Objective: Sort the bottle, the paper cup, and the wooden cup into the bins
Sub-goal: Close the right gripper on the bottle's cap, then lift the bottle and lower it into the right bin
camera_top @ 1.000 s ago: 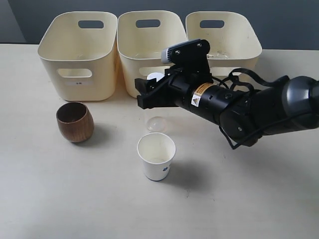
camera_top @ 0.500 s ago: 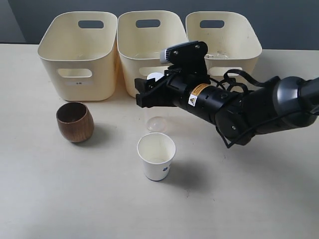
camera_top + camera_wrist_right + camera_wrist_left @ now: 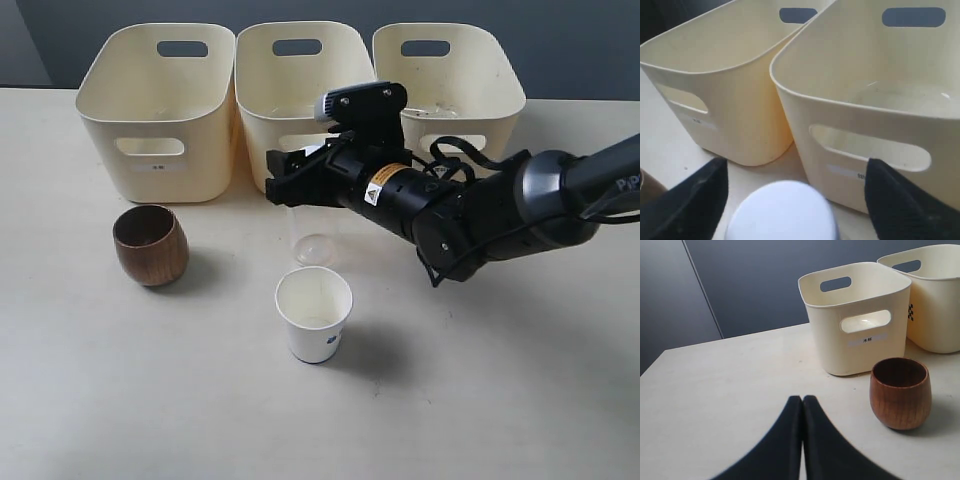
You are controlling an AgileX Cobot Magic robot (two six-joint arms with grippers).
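Note:
The clear bottle (image 3: 314, 235) stands in front of the middle bin, just behind the white paper cup (image 3: 314, 313). My right gripper (image 3: 293, 180) reaches across the middle and hovers at the bottle's top. In the right wrist view its white cap (image 3: 782, 212) sits between the two spread fingers of this open gripper (image 3: 796, 170), apart from both. The brown wooden cup (image 3: 150, 244) stands upright at the left, before the left bin (image 3: 110, 150). My left gripper (image 3: 802, 399) is shut on nothing, high over the table, short of the wooden cup (image 3: 900, 392).
Three cream bins line the back: left, middle (image 3: 262, 150) and right (image 3: 500, 100). The right arm's dark body stretches over the table before the right bin. The left arm does not show in the exterior view.
The right gripper has slid a little to the left and further over the bottle's cap, which now barely shows from outside. Both cups and the bottle stay put.

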